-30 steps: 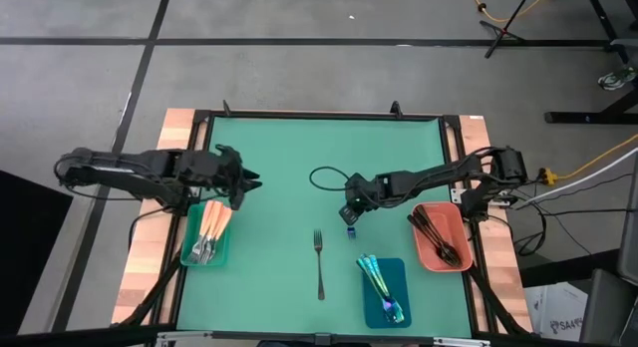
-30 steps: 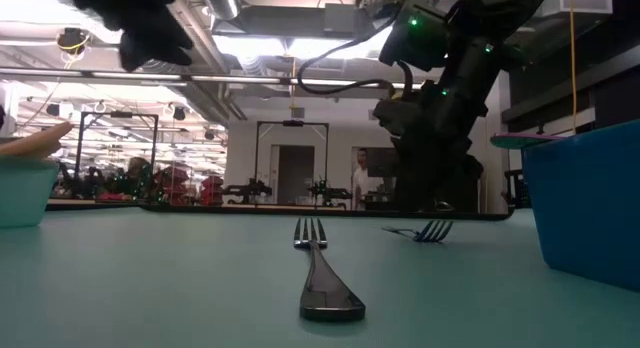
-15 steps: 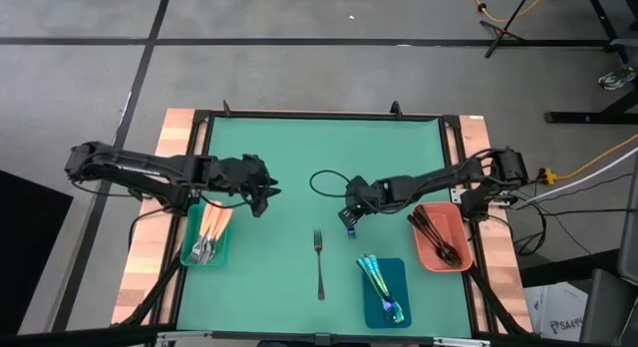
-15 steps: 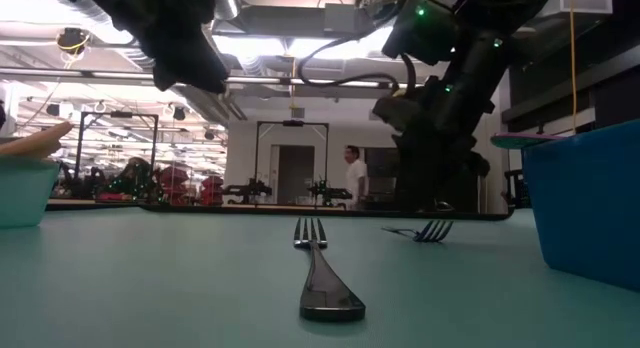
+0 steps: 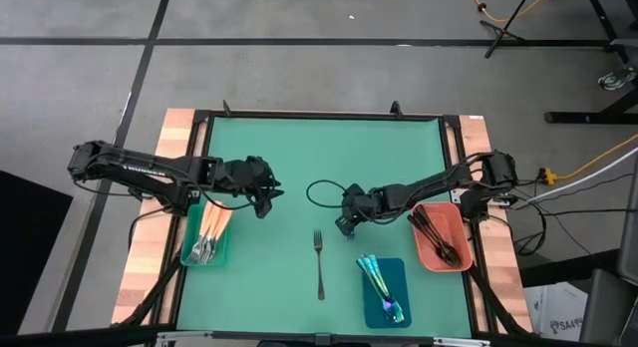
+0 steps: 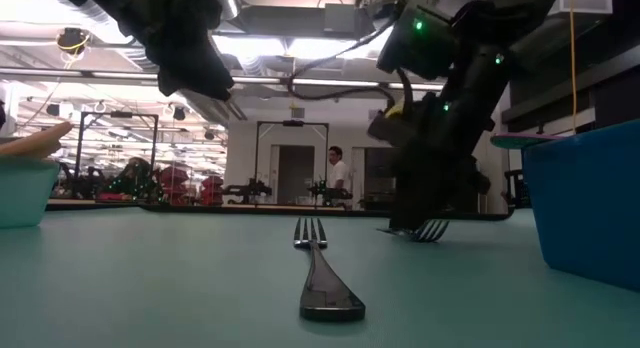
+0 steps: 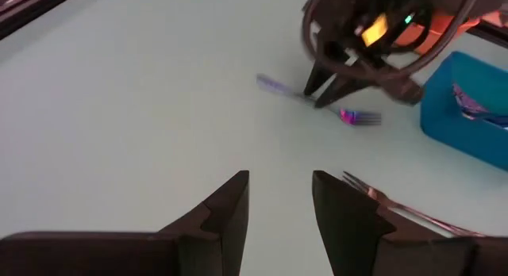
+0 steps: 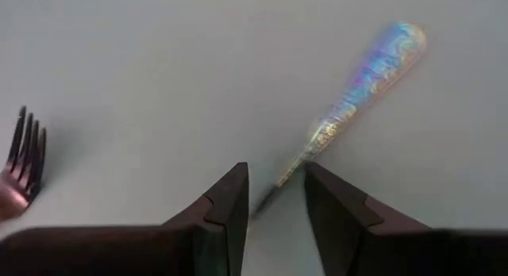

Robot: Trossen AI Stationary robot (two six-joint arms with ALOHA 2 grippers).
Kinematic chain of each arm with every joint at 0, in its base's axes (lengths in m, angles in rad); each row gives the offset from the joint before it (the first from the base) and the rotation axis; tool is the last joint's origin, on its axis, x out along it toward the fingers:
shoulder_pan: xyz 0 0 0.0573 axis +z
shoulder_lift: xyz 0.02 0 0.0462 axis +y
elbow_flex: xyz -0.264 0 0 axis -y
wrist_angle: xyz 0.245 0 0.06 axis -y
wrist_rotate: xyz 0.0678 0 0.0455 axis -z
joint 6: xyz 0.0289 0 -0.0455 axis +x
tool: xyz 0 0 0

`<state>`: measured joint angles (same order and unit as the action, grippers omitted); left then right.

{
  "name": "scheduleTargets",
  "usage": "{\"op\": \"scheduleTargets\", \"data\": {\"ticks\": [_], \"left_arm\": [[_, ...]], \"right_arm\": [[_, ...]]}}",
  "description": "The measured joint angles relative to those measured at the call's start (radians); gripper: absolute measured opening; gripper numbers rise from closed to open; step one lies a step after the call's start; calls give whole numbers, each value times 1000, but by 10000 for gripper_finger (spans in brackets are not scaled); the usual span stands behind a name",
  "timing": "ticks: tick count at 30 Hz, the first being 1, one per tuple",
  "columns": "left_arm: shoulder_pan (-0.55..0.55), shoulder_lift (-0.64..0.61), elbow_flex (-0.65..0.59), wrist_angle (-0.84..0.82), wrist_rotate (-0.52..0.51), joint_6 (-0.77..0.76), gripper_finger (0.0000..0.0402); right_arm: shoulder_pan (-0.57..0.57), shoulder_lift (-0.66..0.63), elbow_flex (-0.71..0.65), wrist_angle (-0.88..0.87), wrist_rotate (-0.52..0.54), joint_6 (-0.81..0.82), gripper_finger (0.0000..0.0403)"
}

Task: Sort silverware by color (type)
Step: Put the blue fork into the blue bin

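An iridescent blue-purple fork [image 8: 361,86] lies flat on the green table; its tines [image 6: 432,230] show in the low view. My right gripper [image 8: 274,189] is open and low over it, one finger on each side of its thin neck, and I see no touch. A dark fork [image 5: 319,262] lies flat at the table's middle, toward the near edge. My left gripper [image 5: 265,200] is open and hangs in the air left of the middle, its fingers [image 7: 226,208] pointing toward the right arm [image 7: 357,38].
A teal tray [image 5: 189,255] at the left holds orange-handled silverware. A blue tray [image 5: 401,277] near the front holds iridescent pieces. A salmon tray [image 5: 454,215] at the right holds dark ones. A black cable loop [image 5: 321,187] lies behind the right gripper.
My left gripper has moved a little toward the table's right, farther out over the open table. My right gripper has shifted slightly toward the near edge and come down over the iridescent fork. Both forks have stayed in place.
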<state>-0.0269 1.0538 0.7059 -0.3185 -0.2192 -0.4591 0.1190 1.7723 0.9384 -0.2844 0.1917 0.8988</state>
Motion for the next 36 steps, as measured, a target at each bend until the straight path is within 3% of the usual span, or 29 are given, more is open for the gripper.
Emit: {"op": "scheduleTargets", "data": {"ticks": [23,36], "left_arm": [[0,0,0,20,0,0,133],[0,0,0,20,0,0,133]], "right_arm": [[-1,48,2,-2,1,-40,114],[-2,49,0,-8,2,-40,6]]}}
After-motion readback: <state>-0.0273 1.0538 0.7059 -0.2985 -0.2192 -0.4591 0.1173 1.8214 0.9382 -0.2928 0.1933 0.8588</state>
